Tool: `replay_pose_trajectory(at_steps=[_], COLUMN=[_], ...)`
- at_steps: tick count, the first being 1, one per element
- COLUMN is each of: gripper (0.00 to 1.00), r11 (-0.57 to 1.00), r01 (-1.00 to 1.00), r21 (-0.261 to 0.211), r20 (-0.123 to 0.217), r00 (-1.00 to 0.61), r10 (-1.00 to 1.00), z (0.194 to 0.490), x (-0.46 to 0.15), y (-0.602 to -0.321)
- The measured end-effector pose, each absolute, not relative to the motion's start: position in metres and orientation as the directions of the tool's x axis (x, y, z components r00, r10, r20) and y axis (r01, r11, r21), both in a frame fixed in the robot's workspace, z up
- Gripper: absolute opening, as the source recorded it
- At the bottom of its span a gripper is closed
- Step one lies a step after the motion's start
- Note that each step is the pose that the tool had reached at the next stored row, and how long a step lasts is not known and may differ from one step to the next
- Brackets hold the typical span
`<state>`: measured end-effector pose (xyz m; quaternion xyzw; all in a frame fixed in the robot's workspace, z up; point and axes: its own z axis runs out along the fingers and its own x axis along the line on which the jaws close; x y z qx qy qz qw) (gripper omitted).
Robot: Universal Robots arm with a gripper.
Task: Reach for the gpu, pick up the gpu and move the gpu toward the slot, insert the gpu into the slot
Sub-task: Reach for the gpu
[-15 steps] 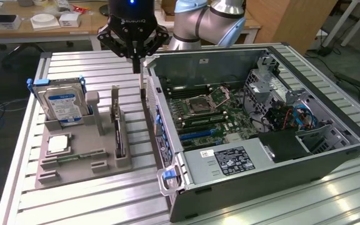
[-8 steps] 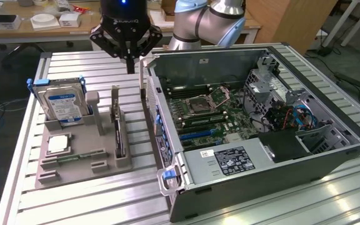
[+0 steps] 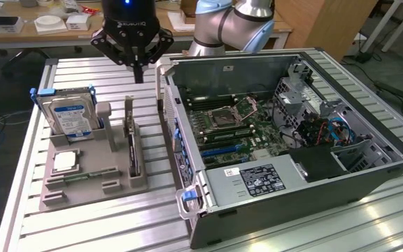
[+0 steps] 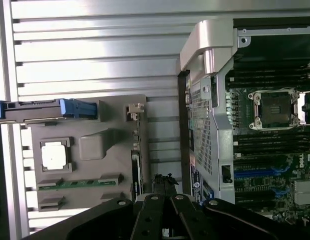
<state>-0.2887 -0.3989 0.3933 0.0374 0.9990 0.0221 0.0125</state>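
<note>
Tool (image 3: pixel 138 72) pinched narrow & empty, hovers over gpu (image 3: pixel 131 149) stood on edge in grey holder (image 3: pixel 107 147).

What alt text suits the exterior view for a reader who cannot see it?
A black pincer hangs shut near a thin dark gpu card standing on edge in a grey holder, beside a silver blue-labelled hard drive. An open dark computer case lies at the exterior view's right.

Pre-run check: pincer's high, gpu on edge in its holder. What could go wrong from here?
1. The gpu stands on its thin edge in the grey holder; an off-centre pincer could strike its top or tip it.
2. The case wall sits close beside the holder; a carried card might clip it.
</note>
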Motion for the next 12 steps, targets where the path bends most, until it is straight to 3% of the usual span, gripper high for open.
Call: replay_pose_trajectory(at_steps=[12], gripper=[0.10], r11=[0.996], r01=[0.074], r21=[0.045], r20=[-0.023], r00=[-0.997], r10=[0.075], z=[0.393], x=[-0.309], y=[-0.399])
